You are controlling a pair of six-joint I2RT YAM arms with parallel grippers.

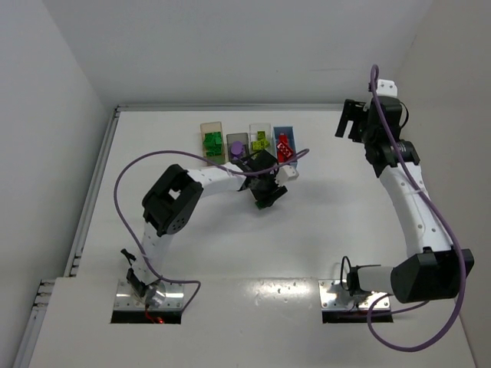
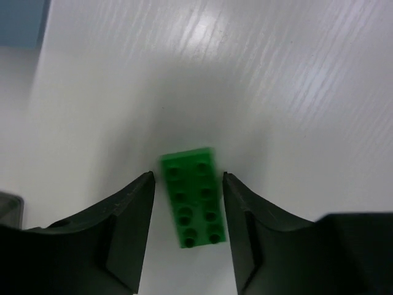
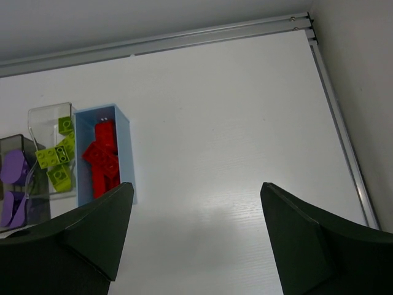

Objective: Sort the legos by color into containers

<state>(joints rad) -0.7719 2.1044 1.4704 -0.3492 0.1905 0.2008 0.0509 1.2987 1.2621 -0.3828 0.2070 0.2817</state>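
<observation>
top view of a white table (image 1: pixel 192 253) with 2 robot arms. the left end effector (image 2: pixel 188 179) points down at a loose dark green lego (image 2: pixel 191 200) lying on the table. its fingers are apart and straddle the brick's long sides, lined up to pinch it; no firm clamp shows yet. 4 bins stand in a row at the far side: the tan-orange bin (image 1: pixel 211 126) holds dark green pieces, the dark grey bin (image 3: pixel 12 141) purple, the clear bin (image 3: pixel 46 120) lime, the light blue bin (image 3: pixel 127 153) red. the loose brick likely belongs in the tan-orange one. the right end effector (image 3: pixel 196 187) hangs wide apart and empty, raised to the side, out of the way.
</observation>
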